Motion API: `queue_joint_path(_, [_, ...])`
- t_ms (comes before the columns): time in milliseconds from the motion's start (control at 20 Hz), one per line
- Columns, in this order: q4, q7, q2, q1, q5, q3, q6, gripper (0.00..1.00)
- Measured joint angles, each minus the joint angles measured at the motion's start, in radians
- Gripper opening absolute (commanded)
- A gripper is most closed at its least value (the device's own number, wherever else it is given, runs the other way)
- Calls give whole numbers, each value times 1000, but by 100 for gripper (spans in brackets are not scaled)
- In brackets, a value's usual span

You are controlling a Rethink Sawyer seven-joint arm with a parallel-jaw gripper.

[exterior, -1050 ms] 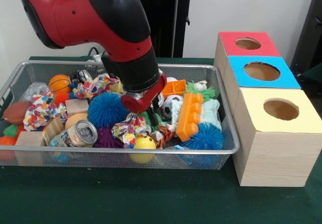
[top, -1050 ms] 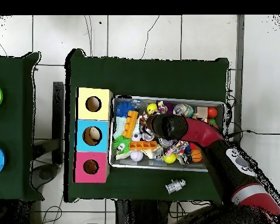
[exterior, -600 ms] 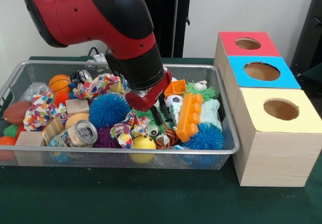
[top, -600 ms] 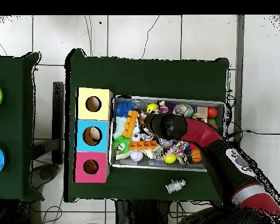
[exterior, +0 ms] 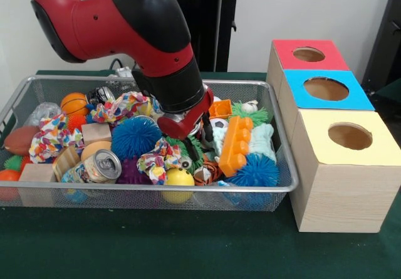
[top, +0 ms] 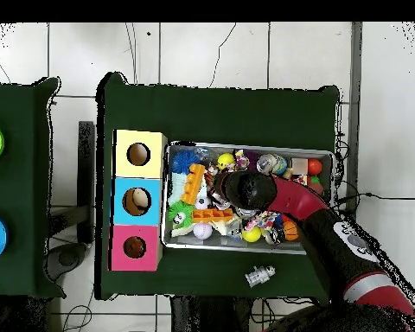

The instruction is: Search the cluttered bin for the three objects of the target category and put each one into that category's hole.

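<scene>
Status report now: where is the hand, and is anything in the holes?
Hand low in wire bin, fingers hidden among toys. Something pale inside blue box hole. Orange block close beside hand.

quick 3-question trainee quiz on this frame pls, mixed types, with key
1. True or false: the yellow box stands nearest the camera in the front view.
2. In the front view, the orange block rests on: A) the mesh bin B) the green cloth C) the red box
3. Fill in: the opened can lies beside the ___ spiky ball.

Key: 1 true; 2 A; 3 blue
</scene>
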Motion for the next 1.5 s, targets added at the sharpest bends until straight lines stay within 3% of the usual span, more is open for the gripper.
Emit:
queue_joint_path(750, [0, 0, -39, 15, -16, 11, -123, 100])
queue_joint_path(1050, [0, 4, -27, 31, 43, 7, -207, 100])
queue_joint_path(1500, [-5, 27, -8, 72, 119, -56, -233, 100])
